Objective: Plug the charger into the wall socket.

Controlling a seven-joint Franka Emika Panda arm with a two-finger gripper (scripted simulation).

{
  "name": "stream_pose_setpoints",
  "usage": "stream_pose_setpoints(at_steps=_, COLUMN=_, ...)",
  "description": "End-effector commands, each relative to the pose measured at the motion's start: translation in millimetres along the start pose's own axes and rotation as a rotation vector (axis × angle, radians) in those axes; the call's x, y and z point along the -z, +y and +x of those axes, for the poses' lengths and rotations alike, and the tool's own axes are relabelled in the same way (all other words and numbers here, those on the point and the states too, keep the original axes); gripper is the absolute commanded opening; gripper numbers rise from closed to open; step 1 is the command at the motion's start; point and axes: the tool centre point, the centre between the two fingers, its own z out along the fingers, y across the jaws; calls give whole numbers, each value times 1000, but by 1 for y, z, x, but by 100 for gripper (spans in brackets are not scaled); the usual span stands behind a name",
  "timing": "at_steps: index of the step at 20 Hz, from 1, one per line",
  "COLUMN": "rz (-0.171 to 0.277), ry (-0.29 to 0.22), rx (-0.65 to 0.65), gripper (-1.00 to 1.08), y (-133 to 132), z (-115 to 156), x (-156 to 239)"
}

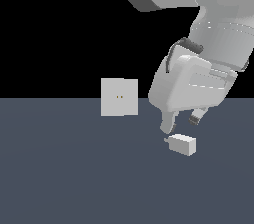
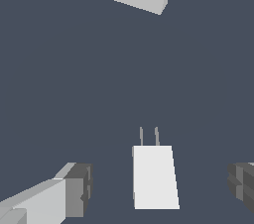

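My light-grey gripper (image 2: 158, 188) hangs spread wide around the small white pronged charger block (image 2: 155, 176) lying on the dark floor, prongs facing the upright grey square socket plate (image 1: 119, 97); an uneven pinch could twist it.

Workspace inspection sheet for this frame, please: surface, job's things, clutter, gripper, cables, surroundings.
Surface: flat dark blue-grey floor.
Job's things: charger lies on the floor, prongs toward the wall socket; the socket stands upright, apart from it, unplugged.
Clutter: nothing seen.
Gripper: gripper open, fingers either side of the charger, not touching it.
Cables: nothing seen.
Surroundings: black background above the floor.
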Motion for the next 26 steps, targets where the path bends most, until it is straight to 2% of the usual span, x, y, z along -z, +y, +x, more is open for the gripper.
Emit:
stream_pose_setpoints(at_steps=1, rz=1, ry=-1, rx=0, gripper=100, y=-1, z=-4, x=-9)
stream_pose_setpoints(at_steps=12, rz=2, ry=-1, rx=2, gripper=100, y=0, z=-15, x=-37)
stream_pose_setpoints(at_steps=13, rz=2, ry=-1, rx=2, gripper=-100, y=0, z=-15, x=-37)
stream_pose_setpoints(at_steps=26, rz=1, ry=0, rx=-1, gripper=-100, y=-2, z=-13, x=-36)
